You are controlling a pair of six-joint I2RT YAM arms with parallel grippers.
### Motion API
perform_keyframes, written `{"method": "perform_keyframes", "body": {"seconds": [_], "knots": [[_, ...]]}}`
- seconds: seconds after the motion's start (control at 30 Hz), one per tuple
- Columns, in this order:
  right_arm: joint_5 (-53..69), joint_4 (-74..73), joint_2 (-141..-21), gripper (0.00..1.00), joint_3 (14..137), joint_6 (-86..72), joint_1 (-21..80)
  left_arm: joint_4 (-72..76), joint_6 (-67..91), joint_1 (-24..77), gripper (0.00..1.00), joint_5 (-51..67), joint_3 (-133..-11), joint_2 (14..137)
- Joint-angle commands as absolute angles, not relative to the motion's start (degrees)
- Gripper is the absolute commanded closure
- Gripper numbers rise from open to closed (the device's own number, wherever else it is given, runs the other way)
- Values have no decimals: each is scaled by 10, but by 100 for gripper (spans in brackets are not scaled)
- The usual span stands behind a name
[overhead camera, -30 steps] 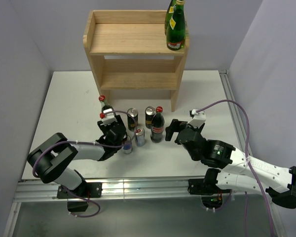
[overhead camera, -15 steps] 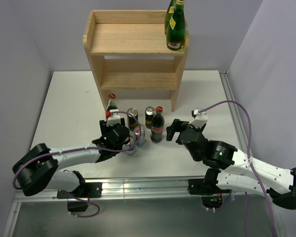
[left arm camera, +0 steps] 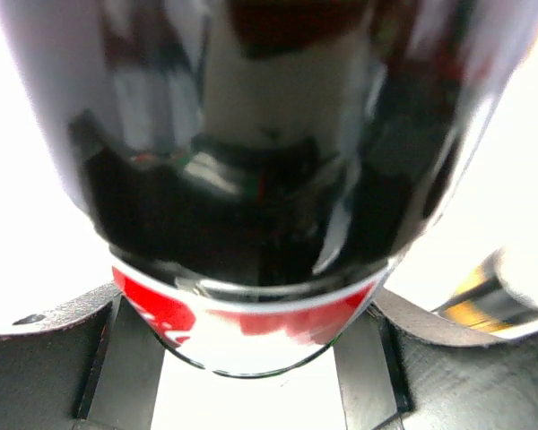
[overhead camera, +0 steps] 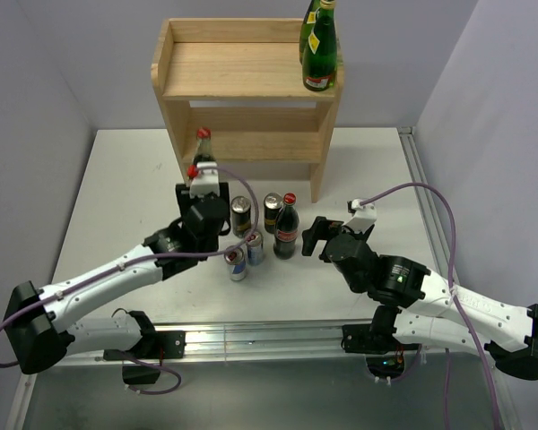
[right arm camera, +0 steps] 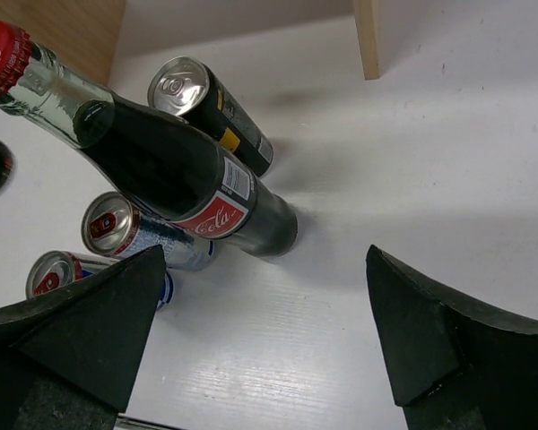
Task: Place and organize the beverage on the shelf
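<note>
The two-tier wooden shelf [overhead camera: 251, 81] stands at the upper centre of the overhead view, at the far edge of the white table [overhead camera: 117, 197], with two green glass bottles [overhead camera: 320, 49] upright, one behind the other, in the right corner of its rimmed top tier. Just in front of the shelf's left leg, the left gripper [overhead camera: 203, 184] is clamped around a red-capped cola bottle [overhead camera: 202, 148] holding dark liquid; in the left wrist view that bottle [left arm camera: 251, 179] fills the frame, its red label band pinched between the black fingers [left arm camera: 45, 358]. At mid-table a second cola bottle [overhead camera: 287, 228], also dark-filled and capped in red, stands upright among four unopened cans: two dark ones [overhead camera: 241, 213] [overhead camera: 273, 210] behind it and two silver-and-blue ones [overhead camera: 254, 248] [overhead camera: 237, 263] to its lower left. The right gripper [overhead camera: 312, 235] hangs just to the right of this bottle with its fingers [right arm camera: 90, 322] spread wide and nothing between them, apart from the cluster.
</note>
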State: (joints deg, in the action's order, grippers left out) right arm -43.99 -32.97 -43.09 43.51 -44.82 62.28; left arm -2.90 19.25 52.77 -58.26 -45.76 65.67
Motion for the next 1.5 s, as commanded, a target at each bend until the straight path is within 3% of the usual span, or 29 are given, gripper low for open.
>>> {"method": "perform_keyframes", "body": {"seconds": [0.0,0.23,0.43,0.83,1.47], "knots": [[-462,-308,-429,0,438,-442,626,2,132,533,100,-581,-649,628],[-469,-311,-431,0,444,-439,626,-74,30,533,100,-554,-919,694],[-475,-313,-421,0,439,-442,626,-55,-65,526,100,-538,-1035,763],[-487,-327,-397,0,424,-456,626,-147,-105,429,100,-460,-1386,967],[-492,-335,-412,0,406,-483,626,-111,-14,271,100,-353,-1361,991]]}}
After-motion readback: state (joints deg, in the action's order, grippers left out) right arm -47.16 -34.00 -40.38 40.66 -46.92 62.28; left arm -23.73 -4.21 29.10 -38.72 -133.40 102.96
